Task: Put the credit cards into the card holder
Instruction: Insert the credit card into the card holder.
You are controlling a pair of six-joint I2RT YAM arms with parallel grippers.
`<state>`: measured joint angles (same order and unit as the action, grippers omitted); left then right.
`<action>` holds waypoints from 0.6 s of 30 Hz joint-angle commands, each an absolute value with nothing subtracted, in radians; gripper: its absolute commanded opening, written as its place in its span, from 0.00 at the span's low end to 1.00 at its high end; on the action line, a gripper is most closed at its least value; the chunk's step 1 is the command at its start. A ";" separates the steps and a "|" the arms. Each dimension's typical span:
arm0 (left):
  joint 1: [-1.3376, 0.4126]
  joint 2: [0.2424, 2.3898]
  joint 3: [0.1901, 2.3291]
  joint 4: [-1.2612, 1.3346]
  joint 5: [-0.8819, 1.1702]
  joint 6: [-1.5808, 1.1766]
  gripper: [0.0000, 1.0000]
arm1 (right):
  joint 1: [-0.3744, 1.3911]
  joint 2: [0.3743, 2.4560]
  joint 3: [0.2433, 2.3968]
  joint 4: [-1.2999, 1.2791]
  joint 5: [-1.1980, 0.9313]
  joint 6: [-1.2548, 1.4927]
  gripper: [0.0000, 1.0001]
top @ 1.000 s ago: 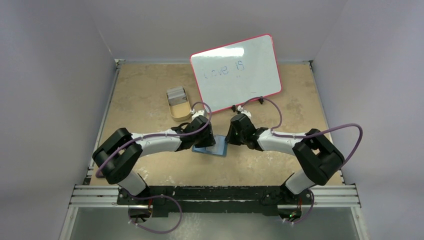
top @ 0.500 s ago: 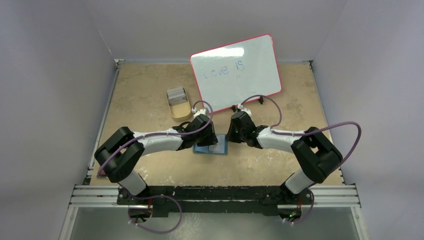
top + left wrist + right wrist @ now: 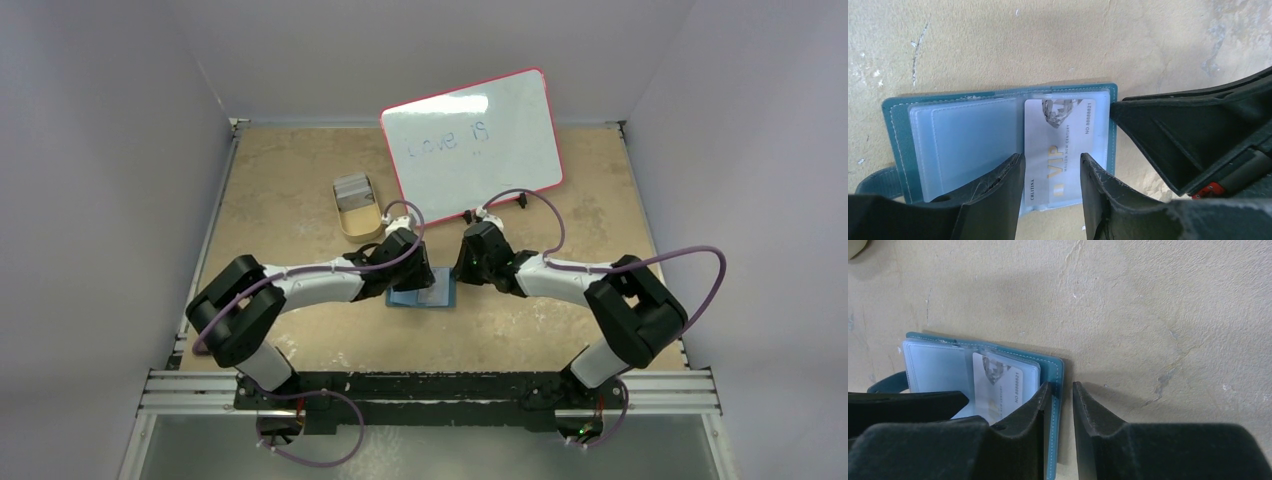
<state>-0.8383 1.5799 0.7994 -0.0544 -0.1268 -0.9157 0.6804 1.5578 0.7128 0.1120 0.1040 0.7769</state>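
The teal card holder (image 3: 418,300) lies open and flat on the table between my two grippers, its clear sleeves facing up (image 3: 968,140). A silver VIP credit card (image 3: 1063,130) sits partly inside its right sleeve, with its left edge sticking out. My left gripper (image 3: 1050,157) is open, its fingers straddling that card from above. My right gripper (image 3: 1062,386) is open only narrowly, with one finger on the holder's right edge (image 3: 1054,371) and the other on the table. The other grey cards (image 3: 352,187) are stacked in the tan tray.
The tan oval tray (image 3: 358,222) stands at the back left of the grippers. A red-framed whiteboard (image 3: 470,145) leans at the back centre. The holder's snap tab (image 3: 873,180) sticks out on its left side. Grey walls enclose the table.
My right gripper has shifted slightly farther from the base, at the holder's right edge. My left gripper has stayed over the card, with only small shifts.
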 commanded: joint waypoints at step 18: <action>-0.836 1.590 0.796 0.141 0.016 -0.982 0.43 | 0.677 1.561 0.698 0.134 0.069 0.772 0.24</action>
<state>-0.8383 1.6493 0.7948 0.0834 -0.0067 -0.9684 0.6792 1.5589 0.7094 0.1181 0.0822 0.7773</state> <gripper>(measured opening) 0.433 0.244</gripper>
